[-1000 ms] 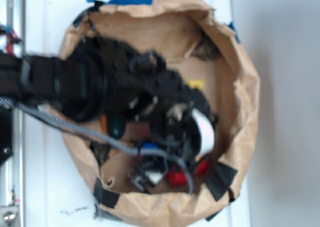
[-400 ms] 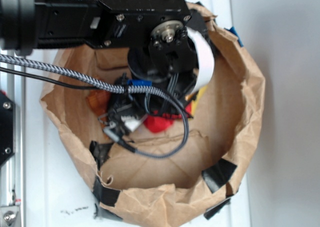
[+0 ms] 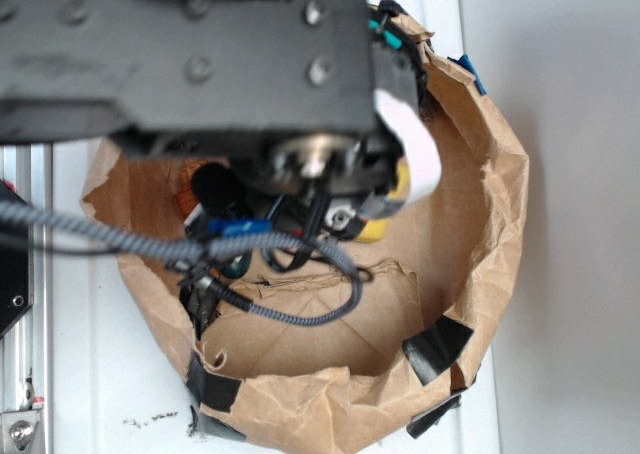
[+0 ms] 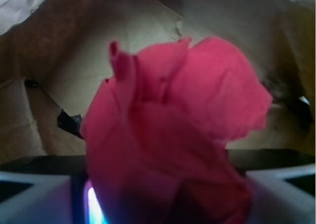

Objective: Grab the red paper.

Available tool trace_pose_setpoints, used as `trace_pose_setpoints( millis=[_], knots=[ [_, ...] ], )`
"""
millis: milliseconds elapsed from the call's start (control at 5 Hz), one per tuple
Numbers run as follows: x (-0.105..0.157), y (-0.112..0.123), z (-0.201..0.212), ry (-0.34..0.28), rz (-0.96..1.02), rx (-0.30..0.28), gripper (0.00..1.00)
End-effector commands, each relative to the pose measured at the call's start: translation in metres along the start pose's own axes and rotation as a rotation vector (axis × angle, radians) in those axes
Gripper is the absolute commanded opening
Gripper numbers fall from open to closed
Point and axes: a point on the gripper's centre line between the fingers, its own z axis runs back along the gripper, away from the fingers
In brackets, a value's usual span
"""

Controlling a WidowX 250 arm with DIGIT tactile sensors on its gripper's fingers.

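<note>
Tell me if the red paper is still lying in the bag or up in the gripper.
In the gripper, apparently: the red paper fills the wrist view, well above the bag floor.

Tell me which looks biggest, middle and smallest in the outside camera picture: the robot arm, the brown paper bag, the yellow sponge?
1. Brown paper bag
2. Robot arm, though it sits nearer the camera, so it may only look that big
3. Yellow sponge, just a corner showing

Bright, even daylight outside; blurred arm (image 3: 190, 64) close up, dim, soft-focus wrist view
</note>
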Motion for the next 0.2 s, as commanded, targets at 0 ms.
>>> trace_pose_setpoints(
  millis=[0],
  knots=[
    [0.0171, -0.01, 0.0173, -0.124, -0.036, 0.003, 0.0]
  ],
)
